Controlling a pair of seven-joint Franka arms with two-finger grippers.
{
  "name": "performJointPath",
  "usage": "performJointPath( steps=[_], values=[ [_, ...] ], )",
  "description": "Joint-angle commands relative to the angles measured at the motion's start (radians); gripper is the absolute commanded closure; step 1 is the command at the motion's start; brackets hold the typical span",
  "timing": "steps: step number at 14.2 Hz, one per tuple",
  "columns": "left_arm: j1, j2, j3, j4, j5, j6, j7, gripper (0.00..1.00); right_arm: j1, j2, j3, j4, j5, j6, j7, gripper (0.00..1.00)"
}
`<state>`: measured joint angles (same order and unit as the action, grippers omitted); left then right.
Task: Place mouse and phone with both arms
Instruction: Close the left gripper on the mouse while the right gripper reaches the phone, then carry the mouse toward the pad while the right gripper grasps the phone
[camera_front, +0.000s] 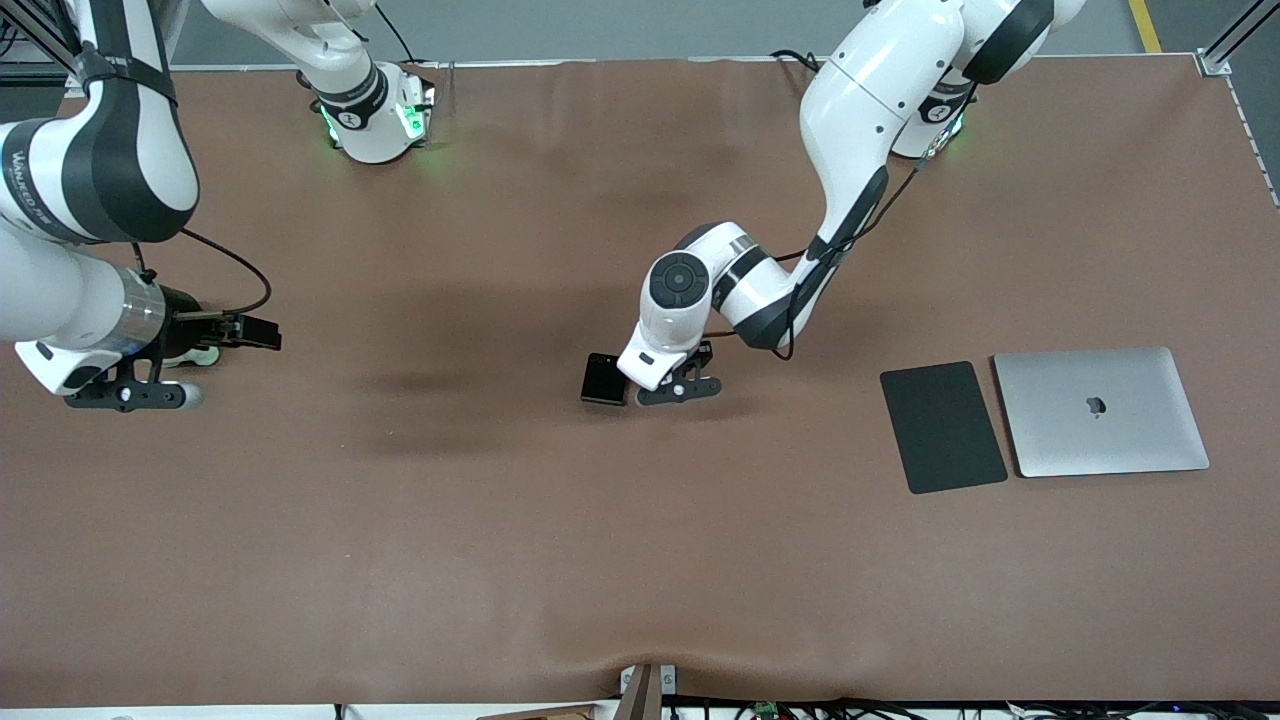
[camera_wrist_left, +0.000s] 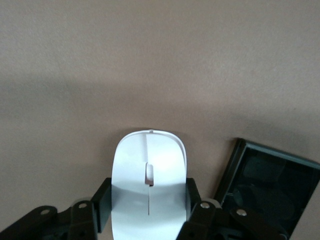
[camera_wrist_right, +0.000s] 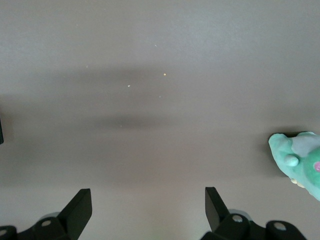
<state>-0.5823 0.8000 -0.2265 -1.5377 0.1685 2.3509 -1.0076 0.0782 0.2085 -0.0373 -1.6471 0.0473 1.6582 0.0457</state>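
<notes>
At mid-table, the left gripper (camera_front: 668, 385) is low on the brown table (camera_front: 500, 520), its fingers (camera_wrist_left: 102, 202) set against both long flanks of the mouse (camera_wrist_left: 149, 187), whose long axis runs straight out between them. Just beside it, toward the right arm's end, lies the phone (camera_front: 604, 379), flat and ungripped. Right gripper (camera_wrist_right: 147, 210) waits spread and empty, well apart; the left arm is nearer both items.

The left end effector (camera_front: 668, 384) is low at mid-desk (camera_front: 500, 550), just beside the black phone (camera_front: 604, 379); a dark pad (camera_front: 942, 427) lies beside a closed laptop (camera_front: 1100, 411), and the right end effector (camera_front: 200, 345) waits at its end
</notes>
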Motion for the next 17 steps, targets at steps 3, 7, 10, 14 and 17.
performJointPath(
  steps=[3,7,10,14,17],
  values=[
    [0.041,-0.088,0.004,-0.009,0.039,-0.071,-0.006,0.38,0.084,0.017,0.000,-0.008,0.006,0.040,0.002,0.00],
    [0.126,-0.169,0.000,-0.015,0.037,-0.156,0.110,0.38,0.230,0.092,0.000,0.004,0.005,0.164,0.124,0.00],
    [0.191,-0.205,-0.008,-0.016,0.034,-0.177,0.174,0.38,0.337,0.159,0.000,0.016,0.008,0.225,0.271,0.00],
    [0.281,-0.260,-0.010,-0.056,0.029,-0.214,0.315,0.38,0.515,0.311,-0.001,0.018,-0.009,0.479,0.544,0.00],
    [0.360,-0.294,-0.010,-0.097,0.025,-0.214,0.417,0.39,0.606,0.437,-0.001,0.029,-0.011,0.656,0.641,0.00]
  ],
)
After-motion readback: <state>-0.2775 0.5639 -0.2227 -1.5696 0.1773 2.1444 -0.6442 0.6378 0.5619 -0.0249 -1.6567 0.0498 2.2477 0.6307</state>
